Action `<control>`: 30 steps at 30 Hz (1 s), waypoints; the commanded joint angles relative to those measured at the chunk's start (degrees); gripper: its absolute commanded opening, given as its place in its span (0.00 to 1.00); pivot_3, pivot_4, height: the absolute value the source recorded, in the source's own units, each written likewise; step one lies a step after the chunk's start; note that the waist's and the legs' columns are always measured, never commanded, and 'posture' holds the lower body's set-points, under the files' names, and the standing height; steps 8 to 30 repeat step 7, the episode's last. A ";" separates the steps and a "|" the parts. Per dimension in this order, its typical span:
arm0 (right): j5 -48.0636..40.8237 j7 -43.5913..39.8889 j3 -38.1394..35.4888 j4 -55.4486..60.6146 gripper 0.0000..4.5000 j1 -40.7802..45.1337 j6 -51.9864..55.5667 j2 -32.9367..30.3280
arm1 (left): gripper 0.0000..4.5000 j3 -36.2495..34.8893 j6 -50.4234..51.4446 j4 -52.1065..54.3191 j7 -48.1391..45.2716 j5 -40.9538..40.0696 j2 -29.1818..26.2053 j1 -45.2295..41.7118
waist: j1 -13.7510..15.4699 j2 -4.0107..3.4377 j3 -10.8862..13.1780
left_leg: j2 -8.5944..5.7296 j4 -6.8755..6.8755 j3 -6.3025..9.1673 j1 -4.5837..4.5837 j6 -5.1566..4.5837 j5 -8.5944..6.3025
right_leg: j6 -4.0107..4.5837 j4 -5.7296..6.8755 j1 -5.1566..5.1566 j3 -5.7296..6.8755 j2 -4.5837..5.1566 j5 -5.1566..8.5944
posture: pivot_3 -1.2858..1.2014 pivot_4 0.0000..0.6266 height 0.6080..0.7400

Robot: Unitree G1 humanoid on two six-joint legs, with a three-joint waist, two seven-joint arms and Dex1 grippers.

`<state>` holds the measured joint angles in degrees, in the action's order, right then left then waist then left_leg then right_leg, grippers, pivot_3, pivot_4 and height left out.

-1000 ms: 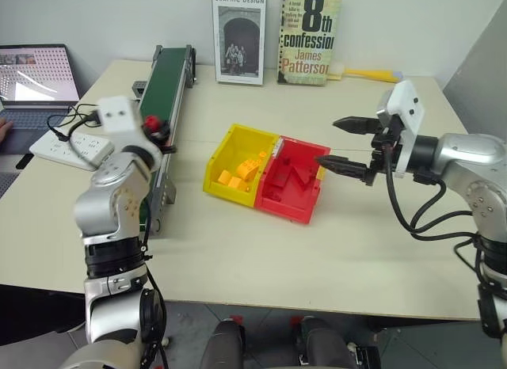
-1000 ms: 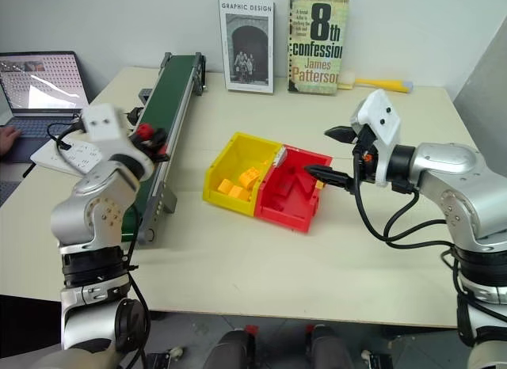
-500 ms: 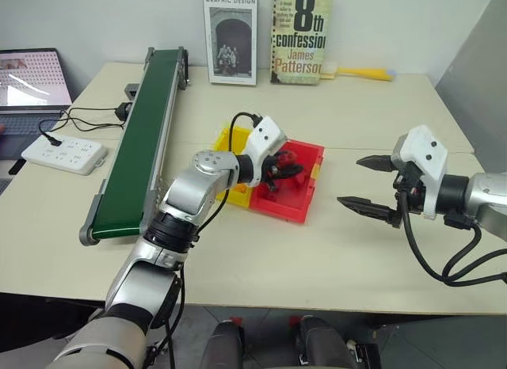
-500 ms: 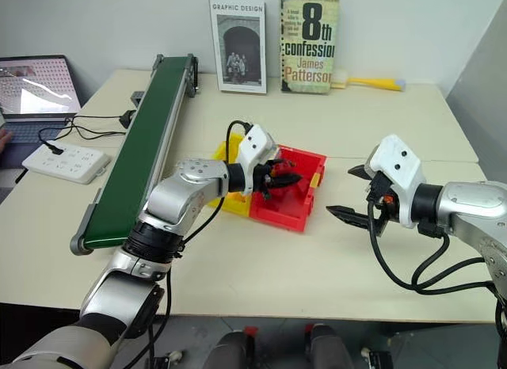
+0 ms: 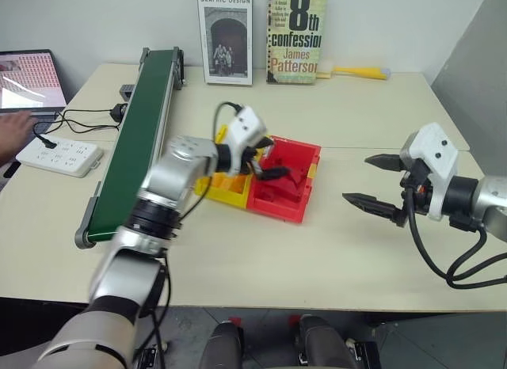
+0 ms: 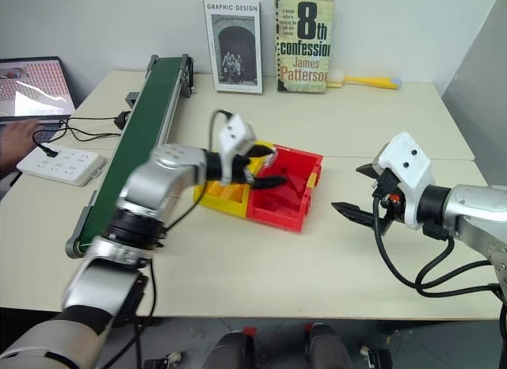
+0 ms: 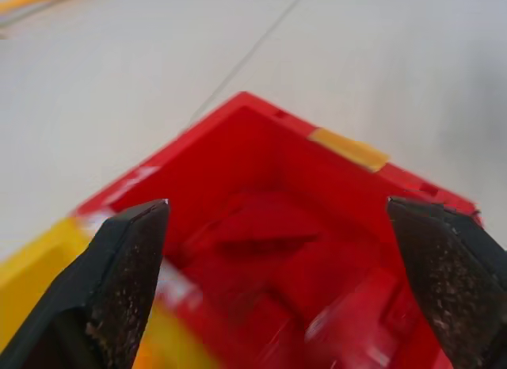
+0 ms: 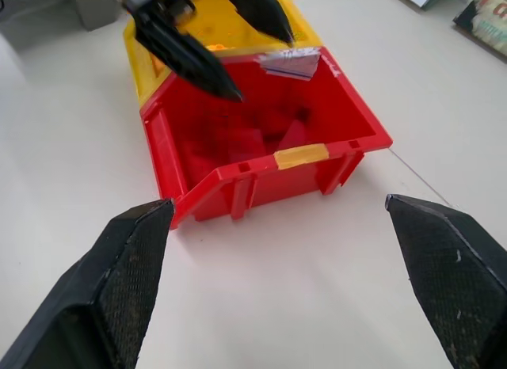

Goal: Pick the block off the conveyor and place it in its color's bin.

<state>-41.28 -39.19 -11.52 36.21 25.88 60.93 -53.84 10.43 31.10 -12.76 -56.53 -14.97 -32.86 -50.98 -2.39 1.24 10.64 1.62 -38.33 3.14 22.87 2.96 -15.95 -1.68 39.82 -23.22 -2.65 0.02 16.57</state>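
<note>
Left gripper [image 5: 265, 158], jaws newly spread and empty over red bin [image 5: 305, 201] near tabletop centre: block now released inside, placement judged done; right gripper [image 5: 379, 181] open, idle.

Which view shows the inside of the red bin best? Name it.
The right wrist view: it looks down into the whole red bin, all four walls in frame. The left wrist view is blurred and shows only part of it; both eye views show it from farther off, partly behind the left arm.

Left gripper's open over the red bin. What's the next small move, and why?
Probably lift the left gripper up and back toward the conveyor. Its jaws stand wide apart over the red bin with nothing between them, and red pieces lie inside the bin, so the drop looks done. The right gripper waits open, apart from the bin.
</note>
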 commanded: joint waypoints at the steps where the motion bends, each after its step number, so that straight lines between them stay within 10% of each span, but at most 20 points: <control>1: 1.89 -4.68 3.10 -6.10 1.00 4.69 -6.37 0.14 | 1.00 -5.97 2.63 7.83 -4.80 -2.21 -9.69 3.95 | -0.15 -0.01 0.01 | 0.00 0.03 -0.02 -0.03 0.00 0.00 | 0.00 0.00 0.00 -0.01 0.00 0.00 | 0.52 0.24 1.00; 7: 6.17 -10.90 9.03 -16.80 1.00 9.74 -14.37 1.89 | 1.00 -14.21 5.41 14.49 -5.64 -4.51 -20.25 13.56 | 0.10 -0.02 0.02 | 0.00 0.06 0.04 0.03 0.00 0.00 | 0.00 -0.09 -0.01 0.09 0.07 0.01 | 0.52 0.24 1.00; 30: 6.17 -10.90 9.03 -16.80 1.00 9.74 -14.37 1.89 | 1.00 -14.21 5.41 14.49 -5.64 -4.51 -20.25 13.56 | 0.10 -0.02 0.02 | 0.00 0.06 0.04 0.03 0.00 0.00 | 0.00 -0.09 -0.01 0.09 0.07 0.01 | 0.52 0.24 1.00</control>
